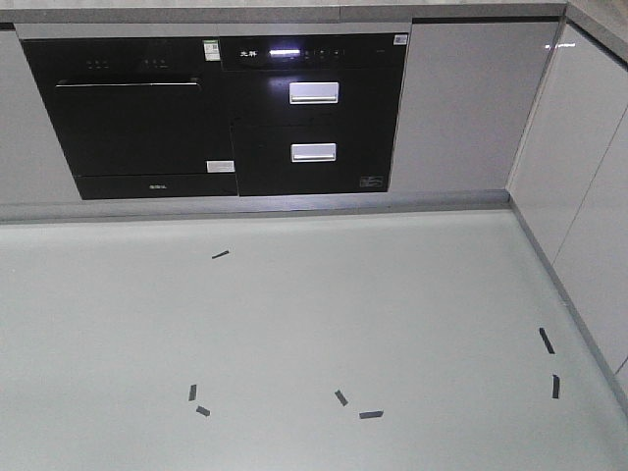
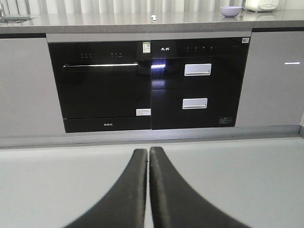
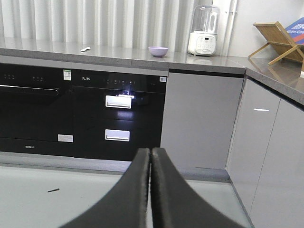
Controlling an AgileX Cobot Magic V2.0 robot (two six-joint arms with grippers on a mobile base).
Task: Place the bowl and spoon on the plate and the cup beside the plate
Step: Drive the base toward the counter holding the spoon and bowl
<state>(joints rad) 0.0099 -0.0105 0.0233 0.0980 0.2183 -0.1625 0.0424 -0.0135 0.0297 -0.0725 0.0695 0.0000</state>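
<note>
One bowl (image 3: pixel 158 51), one spoon (image 3: pixel 85 49) on the counter (image 3: pixel 42 47).

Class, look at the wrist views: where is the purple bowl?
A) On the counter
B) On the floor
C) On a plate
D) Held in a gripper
A: the bowl stands on the grey counter, with nothing under it but the countertop.

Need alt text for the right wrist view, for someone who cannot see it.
The right gripper, jaws shut and empty, points at a kitchen counter. On it sit the purple bowl, a small pale spoon to its left and a white appliance to its right.
</note>
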